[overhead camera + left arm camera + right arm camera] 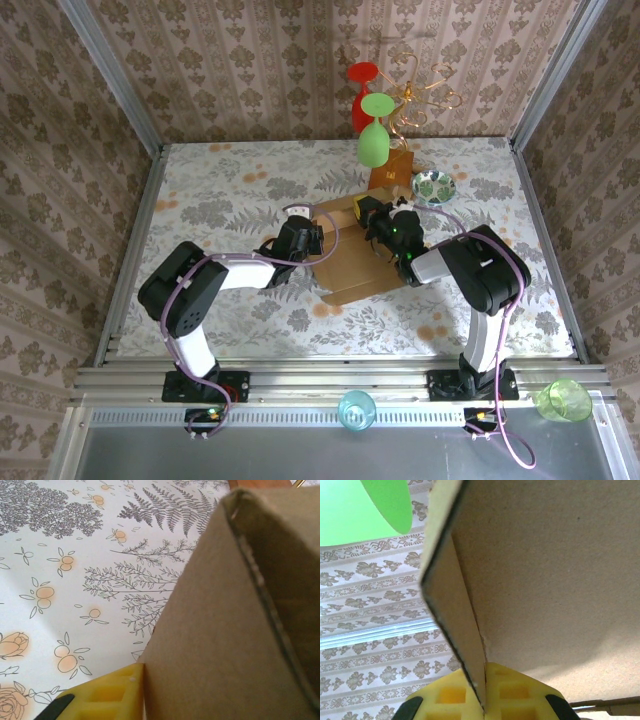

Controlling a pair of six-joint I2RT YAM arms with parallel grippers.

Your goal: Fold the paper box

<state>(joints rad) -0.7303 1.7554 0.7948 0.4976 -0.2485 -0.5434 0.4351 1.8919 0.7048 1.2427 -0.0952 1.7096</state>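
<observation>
Two grippers work the box (345, 262) at the middle of the table (220, 190): right gripper (482, 687) clenched on an upright flap, left gripper (315, 240) against a wall, grip indeterminate; uneven pulling risks tearing that flap.

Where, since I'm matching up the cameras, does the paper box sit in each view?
Top external: paper box at table centre, between the two arms.
Left wrist: paper box across the right half, a raised wall up close.
Right wrist: paper box over the top and right, one flap edge running down the middle.
Shared: floral table cover in top and left wrist; green goblet in top and right wrist.
</observation>
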